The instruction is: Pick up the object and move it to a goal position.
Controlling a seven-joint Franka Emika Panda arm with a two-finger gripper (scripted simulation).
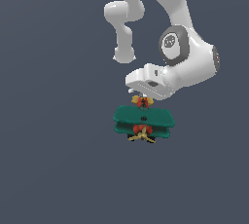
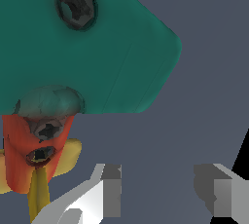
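Biplane (image 1: 143,119) lies flat on the grey floor (image 1: 48,169) near the middle of the exterior view, its two teal wings (image 1: 144,115) stacked, the yellow propeller (image 1: 141,138) toward the viewer and the yellow tail (image 1: 142,101) right under the white hand of the arm (image 1: 187,57). In the wrist view the gripper (image 2: 163,189) has its fingers (image 2: 112,191) spread with only bare floor between them, and the plane's rounded wing (image 2: 97,47) edge, red body (image 2: 36,140) and tail (image 2: 39,189) lie off to one side of that gap, not within it. Open floor surrounds the plane on every side except where the arm hangs over the tail end.
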